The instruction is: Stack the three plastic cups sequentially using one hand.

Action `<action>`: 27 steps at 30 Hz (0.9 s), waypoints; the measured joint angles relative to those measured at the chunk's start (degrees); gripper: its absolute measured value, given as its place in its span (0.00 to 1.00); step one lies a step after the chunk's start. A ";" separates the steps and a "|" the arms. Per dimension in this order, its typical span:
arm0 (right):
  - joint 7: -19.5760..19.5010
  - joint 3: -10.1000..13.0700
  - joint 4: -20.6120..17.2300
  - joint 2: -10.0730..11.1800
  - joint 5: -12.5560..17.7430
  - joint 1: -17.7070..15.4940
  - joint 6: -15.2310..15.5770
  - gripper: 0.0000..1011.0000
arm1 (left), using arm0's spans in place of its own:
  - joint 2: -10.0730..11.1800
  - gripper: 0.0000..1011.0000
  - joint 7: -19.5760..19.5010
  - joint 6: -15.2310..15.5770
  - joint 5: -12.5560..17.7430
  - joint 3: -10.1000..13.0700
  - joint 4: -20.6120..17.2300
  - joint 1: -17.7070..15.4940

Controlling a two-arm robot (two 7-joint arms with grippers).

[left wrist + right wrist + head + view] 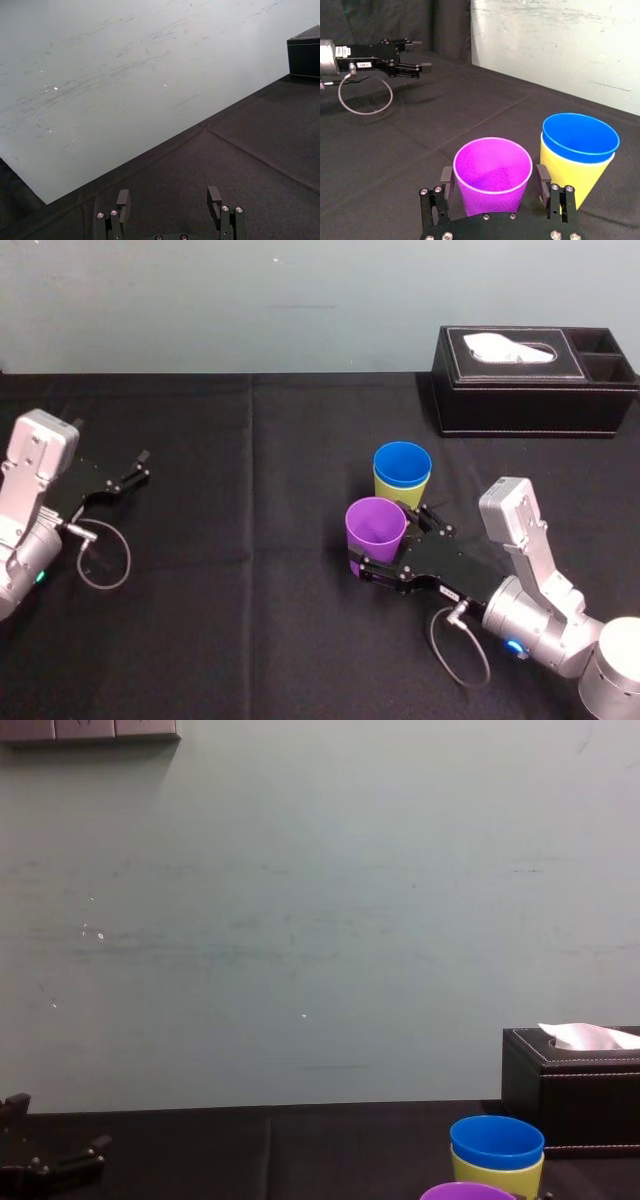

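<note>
The right gripper (392, 542) was in there, its blocky jaws open around the small purple tapered plastic cup (376, 528) on the black tablecloth (250, 620). Just behind it, the blue plastic cup (402, 462) sat nested in the yellow-green plastic cup (392, 492), near the black tissue box (530, 390). The left gripper (135, 468) hung far left, jaws spread.
</note>
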 joint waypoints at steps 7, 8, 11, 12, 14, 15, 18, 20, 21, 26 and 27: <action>-0.04 -0.18 1.63 -1.17 -0.13 1.23 -0.17 0.99 | 0.00 1.00 0.00 0.00 0.00 0.00 0.00 0.00; -0.02 -0.21 1.76 -1.26 -0.13 1.33 -0.18 0.99 | 0.00 1.00 0.00 0.00 0.00 0.00 0.00 0.00; 0.03 -0.42 2.26 -1.70 -0.13 1.78 -0.23 0.99 | 0.00 1.00 0.00 0.00 0.00 0.00 0.00 0.00; 0.04 -0.47 2.37 -1.80 -0.13 1.89 -0.23 0.99 | 0.00 1.00 0.00 0.00 0.00 0.00 0.00 0.00; 0.08 -0.61 2.65 -2.06 -0.13 2.16 -0.24 0.99 | 0.00 1.00 0.00 0.00 0.00 0.00 0.00 0.00; 0.14 -0.66 2.75 -2.13 -0.13 2.26 -0.23 0.99 | 0.00 1.00 0.00 0.00 0.00 0.00 0.00 0.00; 0.30 -0.72 2.92 -2.24 -0.12 2.41 -0.23 0.99 | 0.00 1.00 0.00 0.00 0.00 0.00 0.00 0.00; 0.30 -0.71 2.92 -2.21 -0.12 2.40 -0.22 0.99 | 0.00 1.00 0.00 0.00 0.00 0.00 0.00 0.00; 0.31 -0.71 2.91 -2.20 -0.12 2.39 -0.22 0.99 | 0.00 1.00 0.00 0.00 0.00 0.00 0.00 0.00; 0.31 -0.68 2.84 -2.15 -0.11 2.32 -0.20 0.99 | 0.01 1.00 0.00 0.00 0.00 0.00 0.00 0.00; 0.30 -0.68 2.83 -2.15 -0.11 2.31 -0.20 0.99 | 0.00 1.00 0.00 0.00 0.00 0.00 0.00 0.00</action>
